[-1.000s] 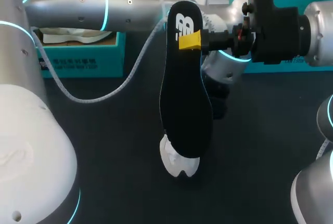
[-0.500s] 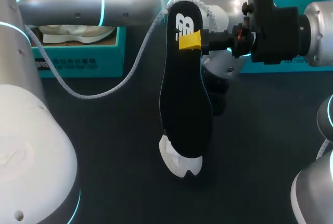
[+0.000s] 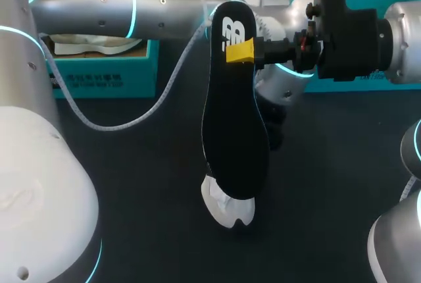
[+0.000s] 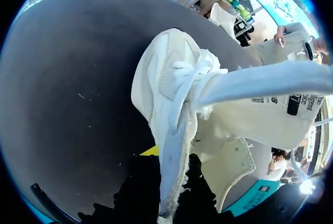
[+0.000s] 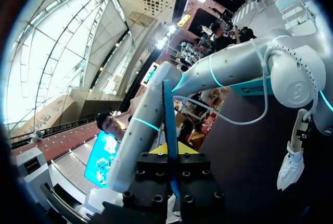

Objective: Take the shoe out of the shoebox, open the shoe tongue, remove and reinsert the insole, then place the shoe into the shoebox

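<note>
Head view: the insole (image 3: pixel 233 138), clamped in the right end effector (image 3: pixel 245 51), hides most of the shoe (image 3: pixel 229 207). The left end effector (image 4: pixel 169 182) grips its collar

Middle of bench (image 3: pixel 131 230) blocked: tall black insole (image 3: pixel 233 118) hangs there, pinched near its top by right jaws. White shoe (image 3: pixel 229 205) sits just below insole's low end, left jaws clamped on its side. Left arm (image 3: pixel 118 3) stretches across far side, above teal shoebox (image 3: pixel 105 79). Grey cable (image 3: pixel 131 122) droops in front of shoebox. Right arm (image 3: pixel 368 26) fills far right. Open room: bare bench near left and near right of shoe.
</note>
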Controlling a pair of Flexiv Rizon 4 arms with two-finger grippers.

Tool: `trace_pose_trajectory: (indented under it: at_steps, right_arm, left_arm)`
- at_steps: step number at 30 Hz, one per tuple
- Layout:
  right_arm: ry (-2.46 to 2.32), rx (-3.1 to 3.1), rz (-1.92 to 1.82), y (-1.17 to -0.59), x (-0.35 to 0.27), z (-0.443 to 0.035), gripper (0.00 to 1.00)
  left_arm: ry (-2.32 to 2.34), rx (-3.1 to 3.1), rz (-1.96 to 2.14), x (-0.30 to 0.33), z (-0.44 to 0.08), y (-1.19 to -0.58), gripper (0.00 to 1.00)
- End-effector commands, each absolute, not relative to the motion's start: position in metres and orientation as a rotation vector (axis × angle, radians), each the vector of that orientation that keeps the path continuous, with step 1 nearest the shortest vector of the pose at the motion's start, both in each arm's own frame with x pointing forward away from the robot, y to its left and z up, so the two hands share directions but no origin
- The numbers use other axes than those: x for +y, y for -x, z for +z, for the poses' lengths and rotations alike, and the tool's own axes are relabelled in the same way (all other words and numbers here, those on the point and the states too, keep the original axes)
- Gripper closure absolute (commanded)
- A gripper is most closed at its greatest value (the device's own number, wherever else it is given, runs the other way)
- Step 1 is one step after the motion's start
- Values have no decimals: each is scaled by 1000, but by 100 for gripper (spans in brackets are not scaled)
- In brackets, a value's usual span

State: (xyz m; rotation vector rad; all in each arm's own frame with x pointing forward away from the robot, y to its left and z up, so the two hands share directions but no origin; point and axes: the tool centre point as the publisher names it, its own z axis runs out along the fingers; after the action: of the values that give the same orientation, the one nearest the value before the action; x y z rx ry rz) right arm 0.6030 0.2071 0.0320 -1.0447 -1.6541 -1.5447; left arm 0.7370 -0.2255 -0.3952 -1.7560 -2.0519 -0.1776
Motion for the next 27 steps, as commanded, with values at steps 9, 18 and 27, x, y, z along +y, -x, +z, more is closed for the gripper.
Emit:
trace_pose_trajectory:
  at_steps: [9,18,27]
  right_arm:
    - [1055,-1651,-1549,-600,212,33,100]
    - [1055,-1651,-1549,-600,212,33,100]
    - [1055,-1651,-1549,-600,212,33,100]
  left_arm:
    - [1879,-2151,82,-216,-364,-744,0]
    - [2028,-2287,316,-232,-335,-761,0]
    - [2170,-2371,592,-239,-308,-779,0]
